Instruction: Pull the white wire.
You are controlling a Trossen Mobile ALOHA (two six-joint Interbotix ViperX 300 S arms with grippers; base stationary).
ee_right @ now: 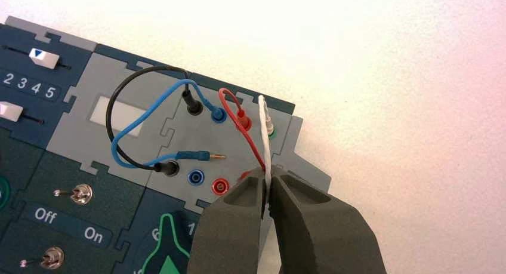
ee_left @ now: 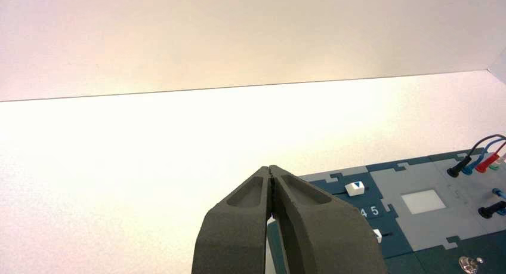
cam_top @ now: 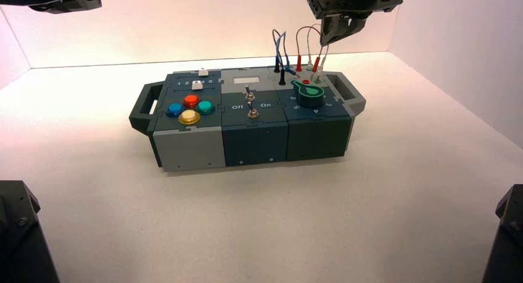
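Observation:
The white wire rises from the grey socket panel at the box's right rear. One pale plug sits in a green-ringed socket; its other end is hidden behind the fingers. My right gripper is shut on the white wire, with the strand pinched between the fingertips. In the high view the right gripper hangs above the wires at the box's back right corner, and the white wire runs up into it. My left gripper is shut and empty, parked high beyond the box's left end.
The red wire passes right beside the white one and touches the left fingertip. Blue and black wires loop further along the panel. The green knob, two toggle switches and coloured buttons lie on the box top.

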